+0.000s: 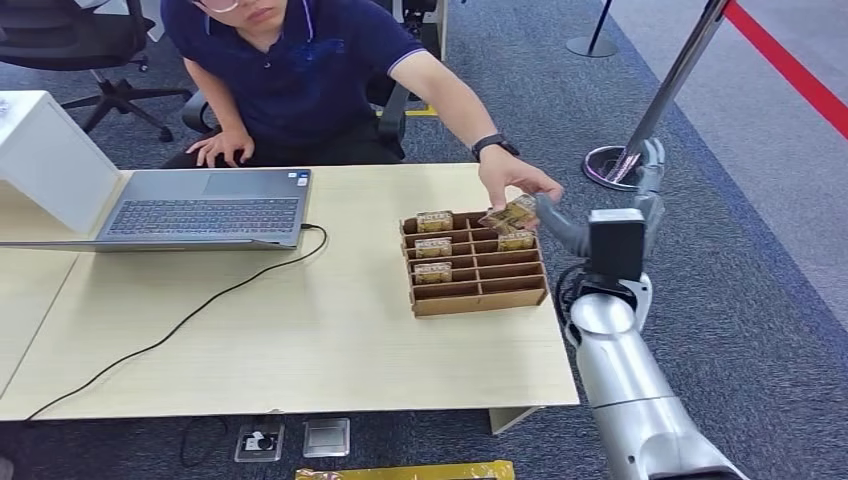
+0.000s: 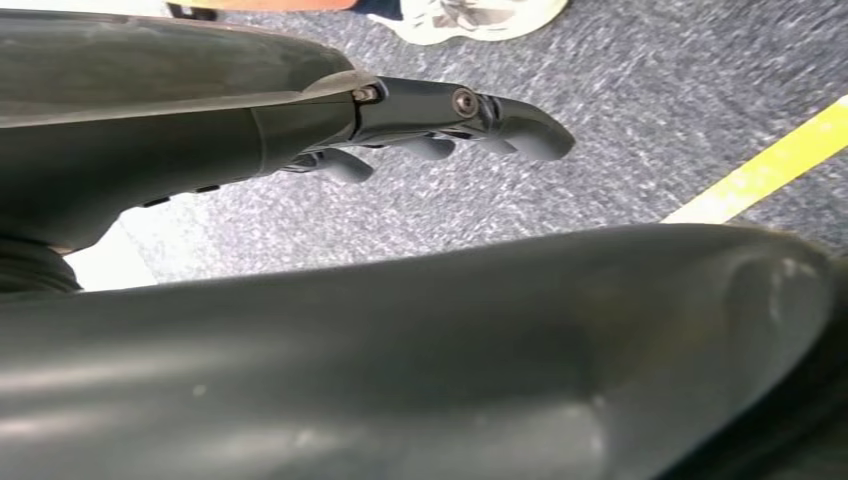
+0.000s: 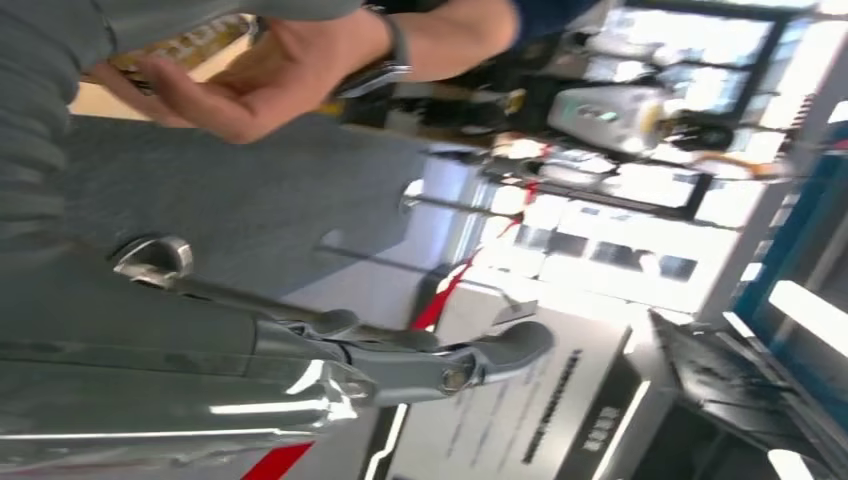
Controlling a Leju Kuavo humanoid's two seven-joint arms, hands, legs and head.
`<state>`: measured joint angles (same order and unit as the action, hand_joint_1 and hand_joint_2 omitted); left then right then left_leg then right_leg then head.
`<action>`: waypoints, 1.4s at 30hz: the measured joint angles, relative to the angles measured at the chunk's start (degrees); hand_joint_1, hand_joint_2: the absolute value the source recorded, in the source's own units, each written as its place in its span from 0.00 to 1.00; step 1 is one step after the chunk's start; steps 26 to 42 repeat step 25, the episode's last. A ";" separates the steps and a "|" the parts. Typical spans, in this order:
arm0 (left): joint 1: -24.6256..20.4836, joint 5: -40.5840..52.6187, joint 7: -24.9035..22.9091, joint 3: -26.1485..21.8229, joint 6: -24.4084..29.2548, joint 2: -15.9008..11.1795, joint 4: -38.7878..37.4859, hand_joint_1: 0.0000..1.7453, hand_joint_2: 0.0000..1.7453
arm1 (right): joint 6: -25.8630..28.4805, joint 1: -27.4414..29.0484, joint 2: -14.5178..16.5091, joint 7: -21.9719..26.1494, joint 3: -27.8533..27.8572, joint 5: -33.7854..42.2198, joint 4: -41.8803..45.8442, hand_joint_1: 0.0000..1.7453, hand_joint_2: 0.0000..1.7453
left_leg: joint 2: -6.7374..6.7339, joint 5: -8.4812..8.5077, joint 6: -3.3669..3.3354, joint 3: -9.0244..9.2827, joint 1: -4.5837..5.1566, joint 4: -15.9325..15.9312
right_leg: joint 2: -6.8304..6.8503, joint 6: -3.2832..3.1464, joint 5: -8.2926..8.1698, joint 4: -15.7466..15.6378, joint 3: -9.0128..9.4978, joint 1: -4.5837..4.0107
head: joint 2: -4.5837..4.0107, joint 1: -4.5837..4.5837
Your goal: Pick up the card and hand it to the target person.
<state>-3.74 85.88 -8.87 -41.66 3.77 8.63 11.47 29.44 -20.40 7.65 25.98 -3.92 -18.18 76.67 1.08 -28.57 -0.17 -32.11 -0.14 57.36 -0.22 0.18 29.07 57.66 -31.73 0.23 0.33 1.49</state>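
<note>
Handover step, at the point of transfer. The light wood-grain tabletop [image 1: 300,340] is flat and matte, carrying everything. An open grey laptop [image 1: 205,208] with a hard metallic shell sits toward the far left edge, and a thin black cable [image 1: 180,325] snakes from it to the near left corner. A brown cardboard tray [image 1: 476,262], slotted into rows by thin dividers, sits near the right edge; small gold-patterned cards stand in several slots.

The silver right arm comes up along the right edge, and the right hand [image 1: 560,222], smooth grey, reaches to the tray's far right corner. The card [image 1: 510,212], a flat stiff rectangle with gold print, is just above that corner, between the right hand and the person's hand [image 1: 520,185], which closes over it from the far side. Only the person's hand holds it; the robot's fingers are open and empty. In the right wrist view the grey fingers [image 3: 500,345] stretch out straight.

The left hand [image 2: 430,125] hangs over grey carpet, fingers slightly curled and apart, holding nothing.

Next move likely: withdraw the right hand without knocking the tray.
</note>
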 joint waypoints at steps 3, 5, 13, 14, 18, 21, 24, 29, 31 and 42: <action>0.10 -0.45 0.13 -0.51 0.15 0.01 0.00 0.00 0.00 | -8.55 7.80 -4.25 2.40 2.54 12.67 9.00 0.00 1.00 | 0.01 -0.07 -0.05 0.01 0.00 0.01 | 0.01 0.04 0.03 -0.04 0.01 0.00 | -0.02 -0.04; 0.14 -0.52 0.11 -0.81 0.12 0.01 0.00 0.00 0.00 | -14.04 12.59 -6.21 3.79 5.60 20.16 13.39 0.00 1.00 | 0.02 -0.08 -0.06 0.00 0.00 0.01 | 0.03 0.05 0.05 -0.05 0.01 0.00 | -0.02 -0.09; 0.05 -0.26 0.10 -1.00 -0.10 0.01 0.00 0.00 0.00 | -24.76 24.11 -8.17 2.26 23.61 33.12 20.00 0.00 1.00 | -0.04 -0.11 -0.04 0.02 0.00 -0.01 | -0.04 0.06 0.05 -0.05 0.04 0.00 | -0.01 -0.13; 0.04 -0.23 0.10 -1.00 -0.07 0.01 0.00 0.00 0.00 | -25.62 24.49 -8.16 1.65 25.47 33.26 19.73 0.00 1.00 | -0.04 -0.11 -0.04 0.03 0.00 -0.01 | -0.04 0.06 0.05 -0.05 0.04 0.00 | -0.01 -0.12; -0.04 -0.15 0.02 -1.01 0.37 0.01 0.00 0.00 0.00 | -27.10 24.43 -8.05 -1.77 32.09 30.45 13.97 0.00 0.00 | -0.05 -0.10 -0.04 0.11 0.00 0.00 | -0.04 0.06 0.05 -0.05 0.13 -0.01 | -0.01 -0.15; -0.12 -0.24 0.13 -1.07 0.86 0.00 0.00 0.00 0.00 | -28.78 23.26 -8.04 -1.20 36.94 26.77 4.18 0.00 0.00 | -0.04 -0.10 -0.05 0.12 0.00 0.00 | -0.03 0.06 0.05 -0.05 0.16 -0.01 | -0.01 -0.11; -0.21 -0.56 0.74 -1.15 1.28 0.01 0.00 0.00 0.00 | -30.73 21.28 -8.81 -0.21 40.97 21.13 -8.29 0.00 0.00 | -0.04 -0.10 -0.05 0.13 0.00 0.00 | -0.04 0.06 0.05 -0.05 0.15 -0.01 | -0.01 -0.13; -0.22 -0.64 0.89 -1.16 1.34 0.01 0.00 0.00 0.00 | -31.14 20.89 -8.99 -0.20 41.60 20.18 -10.60 0.00 0.00 | -0.04 -0.10 -0.05 0.13 0.00 0.00 | -0.04 0.06 0.05 -0.05 0.15 -0.01 | -0.01 -0.12; -0.22 -0.64 0.89 -1.16 1.34 0.01 0.00 0.00 0.00 | -31.14 20.89 -8.99 -0.20 41.60 20.18 -10.60 0.00 0.00 | -0.04 -0.10 -0.05 0.13 0.00 0.00 | -0.04 0.06 0.05 -0.05 0.15 -0.01 | -0.01 -0.12; -0.22 -0.64 0.89 -1.16 1.34 0.01 0.00 0.00 0.00 | -31.14 20.89 -8.99 -0.20 41.60 20.18 -10.60 0.00 0.00 | -0.04 -0.10 -0.05 0.13 0.00 0.00 | -0.04 0.06 0.05 -0.05 0.15 -0.01 | -0.01 -0.12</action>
